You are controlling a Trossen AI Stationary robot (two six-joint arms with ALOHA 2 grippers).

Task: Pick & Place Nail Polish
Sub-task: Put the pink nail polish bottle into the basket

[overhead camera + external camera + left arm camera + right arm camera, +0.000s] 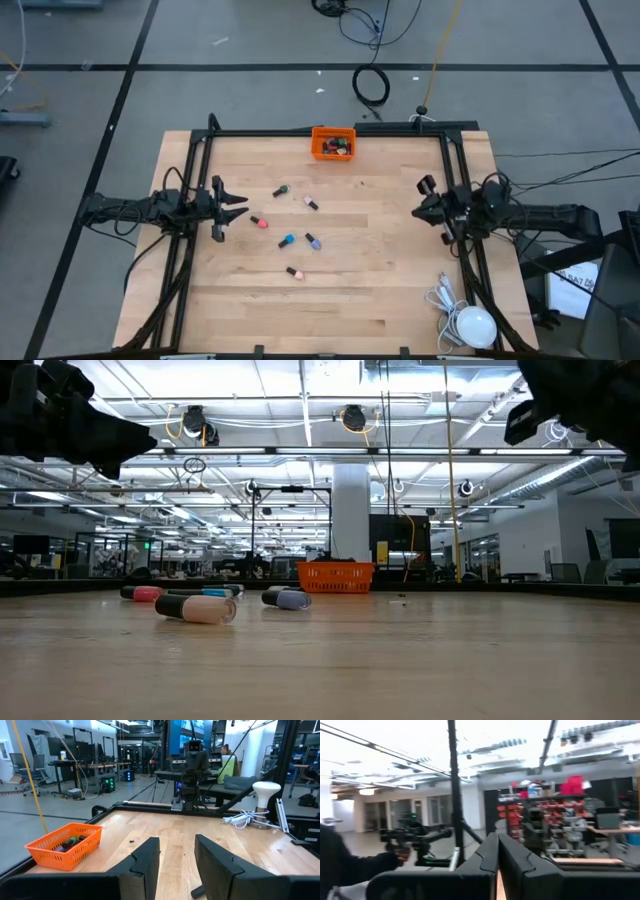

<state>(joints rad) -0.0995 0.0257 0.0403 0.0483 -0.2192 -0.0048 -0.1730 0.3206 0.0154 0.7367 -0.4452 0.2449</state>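
Observation:
Several small nail polish bottles lie on their sides on the wooden table's middle, among them a red one (260, 221), a blue one (287, 240), a lilac one (313, 241) and a peach one (295, 272) (195, 608). More bottles sit in the orange bin (333, 142) (65, 845) at the far edge. My left gripper (240, 206) (175, 865) hovers open at the left side, pointing level across the table, with nothing between its fingers. My right gripper (418, 210) (497, 862) is shut on nothing at the right side, tipped upward, away from the bottles.
A white bulb-shaped lamp (472, 326) (265, 795) with a coiled white cable stands at the table's near right corner. Black frame rails (455, 180) run along the left, right and far edges. Bare wood lies between the bottles and the right gripper.

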